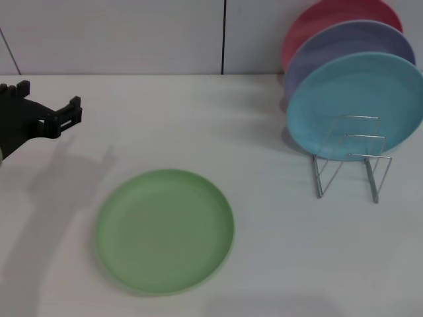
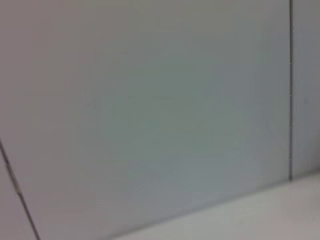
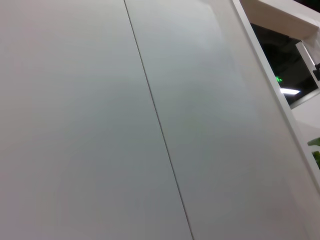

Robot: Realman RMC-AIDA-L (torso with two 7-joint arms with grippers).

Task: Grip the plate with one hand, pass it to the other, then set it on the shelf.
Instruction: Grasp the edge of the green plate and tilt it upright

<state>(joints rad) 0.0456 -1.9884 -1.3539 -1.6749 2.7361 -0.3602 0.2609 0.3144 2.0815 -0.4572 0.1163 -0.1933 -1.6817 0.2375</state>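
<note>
The light green plate (image 1: 165, 230) lies flat on the white table (image 1: 277, 251), in the near left-middle of the head view. My left gripper (image 1: 47, 98) is at the far left edge, above the table and well up-left of the plate, apart from it. Its black fingers (image 1: 71, 109) stand apart and hold nothing. The silver wire rack (image 1: 350, 162) stands at the right, with empty loops at its front. My right gripper is out of view. Both wrist views show mostly wall panels.
A turquoise plate (image 1: 357, 102), a lavender plate (image 1: 350, 46) and a pink-red plate (image 1: 337, 20) stand on edge at the back of the rack. A white panelled wall (image 1: 132, 33) rises behind the table.
</note>
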